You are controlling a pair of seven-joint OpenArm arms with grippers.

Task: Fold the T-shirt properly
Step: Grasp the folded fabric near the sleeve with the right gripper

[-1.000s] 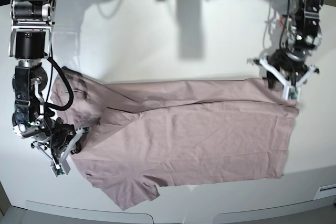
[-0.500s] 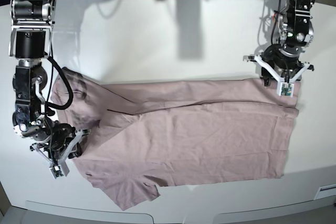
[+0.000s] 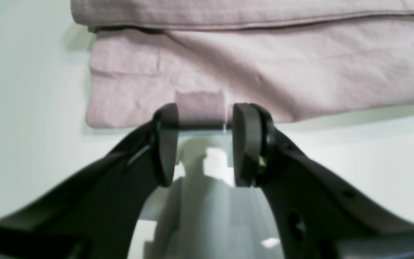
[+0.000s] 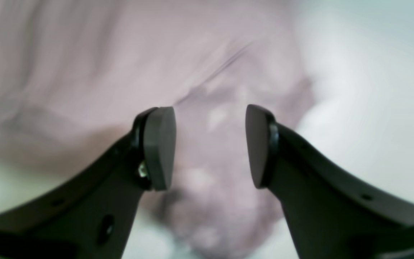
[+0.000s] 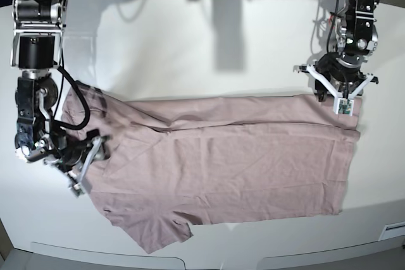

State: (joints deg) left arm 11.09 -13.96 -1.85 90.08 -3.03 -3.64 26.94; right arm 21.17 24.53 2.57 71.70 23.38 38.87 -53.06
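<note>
Two arms flank the T-shirt, which lies flat across the middle and lower part of the base view on the white table, its upper long edge folded over on itself and a sleeve pointing to the lower left. The left gripper sits at the upper right of that frame, just above the shirt's folded right corner. In the left wrist view its fingers stand apart with the cloth's border and table surface showing between them, the tips right at the cloth's edge, gripping nothing. The right gripper is at the left of the base view, over the shirt's crumpled left end. Its wrist view is blurred, yet the fingers plainly stand apart above pink cloth, empty.
</note>
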